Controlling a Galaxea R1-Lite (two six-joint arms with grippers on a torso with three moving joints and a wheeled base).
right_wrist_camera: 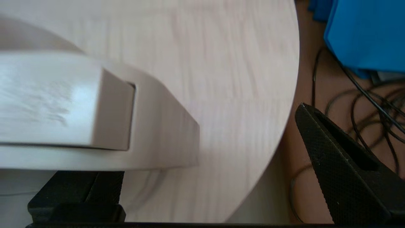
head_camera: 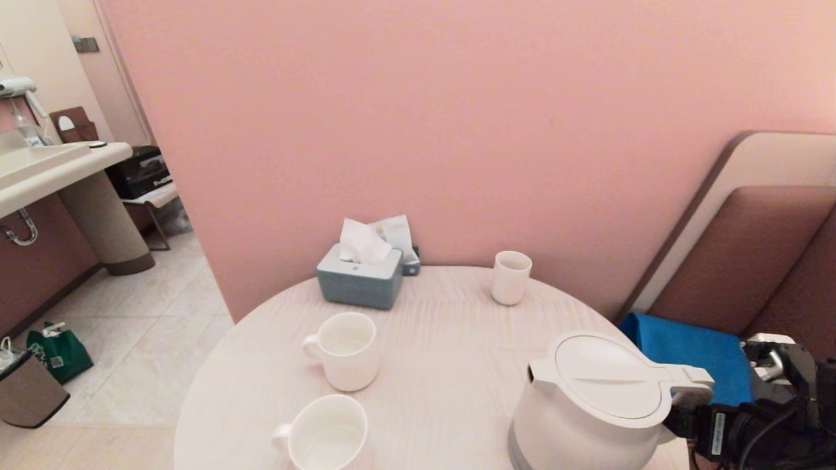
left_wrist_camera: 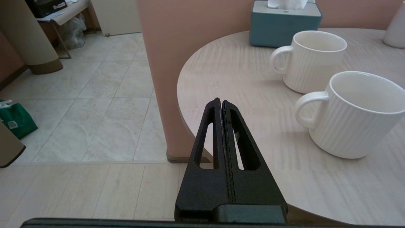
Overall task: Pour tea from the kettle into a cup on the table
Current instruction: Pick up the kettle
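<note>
A round table (head_camera: 450, 365) with a pale wood-grain top stands against a pink wall (head_camera: 457, 117), a tiled washroom floor (head_camera: 130, 326) and pedestal basin (head_camera: 46, 170) off to the robot's left, a blue cushion (head_camera: 692, 352) on brown seating to its right. The kettle (head_camera: 588, 405), white with a flat round lid and a grey band at its foot, sits upright at the table's near right edge, spout toward the mugs. The right gripper (right_wrist_camera: 202, 164) reaches at the kettle's handle side with its fingers spread wide, one under the handle, the other off the table's rim. A blue-grey tissue box (head_camera: 360, 279) rests at the far side. Two ribbed white mugs stand left of centre, the near mug (head_camera: 326, 434) seeming to hold a little clear liquid, the far mug (head_camera: 345, 349) unclear inside. A handleless white cup (head_camera: 511, 277) stands well apart near the wall. The left gripper (left_wrist_camera: 221, 102) hovers off the table's left edge, fingers pressed together.
</note>
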